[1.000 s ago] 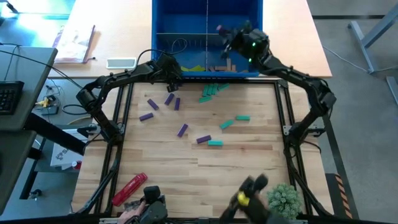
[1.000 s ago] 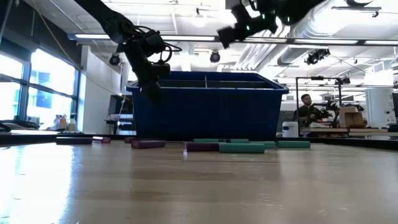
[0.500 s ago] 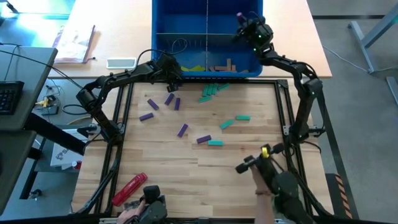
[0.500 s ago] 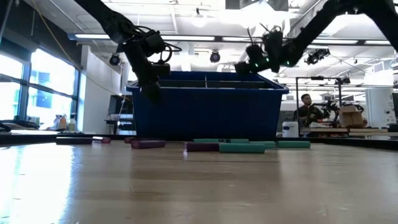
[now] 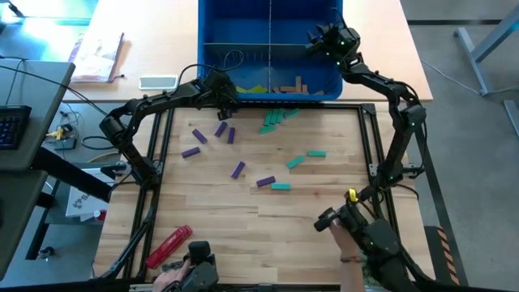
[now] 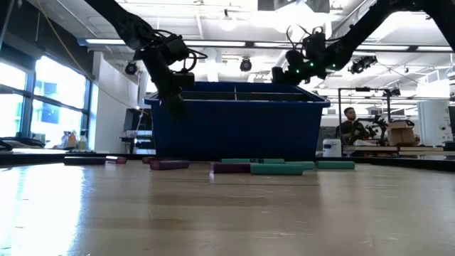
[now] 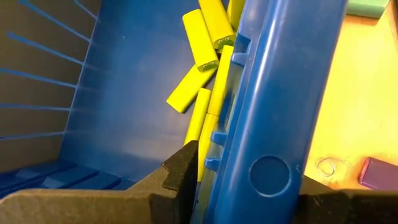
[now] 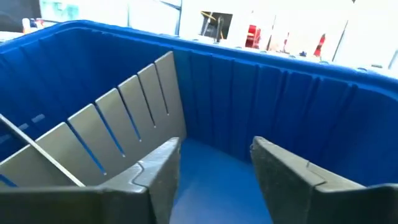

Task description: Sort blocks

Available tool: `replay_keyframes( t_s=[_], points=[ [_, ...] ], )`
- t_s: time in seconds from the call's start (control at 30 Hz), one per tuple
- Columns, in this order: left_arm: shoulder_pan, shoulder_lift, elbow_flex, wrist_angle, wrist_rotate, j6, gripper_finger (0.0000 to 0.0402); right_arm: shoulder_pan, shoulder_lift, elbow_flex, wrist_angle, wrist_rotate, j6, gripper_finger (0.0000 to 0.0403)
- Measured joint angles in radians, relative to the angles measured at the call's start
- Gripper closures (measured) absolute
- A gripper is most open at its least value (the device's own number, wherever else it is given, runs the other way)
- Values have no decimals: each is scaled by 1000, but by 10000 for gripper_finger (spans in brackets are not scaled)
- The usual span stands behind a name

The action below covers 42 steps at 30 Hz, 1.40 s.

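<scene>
- On the wooden table (image 5: pixel 268 227), nearest the viewer, a red cylindrical tool (image 5: pixel 169 246) lies at about 7 o'clock, and a person's hand (image 5: pixel 357 235) with a dark object shows at 5 o'clock.
- Loose blocks lie mid-table: purple blocks (image 5: pixel 238 169) spread toward 10 o'clock, and teal blocks (image 5: pixel 296 161) toward 2 o'clock, with a teal cluster (image 5: pixel 274 119) just in front of the bin.
- The left gripper (image 5: pixel 220 91) sits at the near wall of the blue bin (image 5: pixel 212 32), at 11 o'clock; in the left wrist view its fingers (image 7: pixel 180 171) straddle that wall, part open, not gripping the bin's edge.
- The bin stands at 12 o'clock, split by grey dividers (image 8: pixel 118 118) into compartments.
- The near left compartment holds lime yellow-green blocks (image 7: pixel 200 37), heaped against the near wall.
- The near right compartment holds tan wood blocks (image 5: pixel 290 86).
- The right gripper (image 5: pixel 327 39) hovers over the bin's far right compartment, at 1 o'clock; its jaws are released and hold nothing, with bare blue floor (image 8: pixel 214 168) showing between them.
</scene>
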Motion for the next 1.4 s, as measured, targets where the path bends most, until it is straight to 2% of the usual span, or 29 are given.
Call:
replay_keyframes(
  t_s=[0.07,0.13,0.23,0.3,0.4,0.5,0.67,0.73,1.2,1.3,1.4],
  points=[
    [0,0,0,3,-1,8,309,0,-30,0,-53,-10,28,200],
    [0,1,0,5,-13,11,309,6,-80,0,-129,-98,15,192],
    [-1,1,0,1,-28,12,309,58,-169,0,-291,-288,-80,191],
    [0,1,0,-1,-31,15,309,125,-226,0,-449,-320,-194,192],
    [0,1,0,0,-33,15,309,249,-294,0,-685,-270,-354,192],
    [0,1,0,0,-33,11,308,365,-316,0,-860,-138,-435,192],
    [1,1,0,4,-16,24,308,477,-296,0,-968,96,-437,192],
    [1,1,0,5,-9,42,308,487,-275,0,-973,145,-425,192],
    [0,1,1,35,9,32,308,416,-54,0,-966,190,-415,194],
    [0,1,1,30,9,37,303,415,-19,3,-950,228,-417,208],
    [0,1,1,29,9,37,292,420,4,6,-943,270,-452,245]
  ],
)
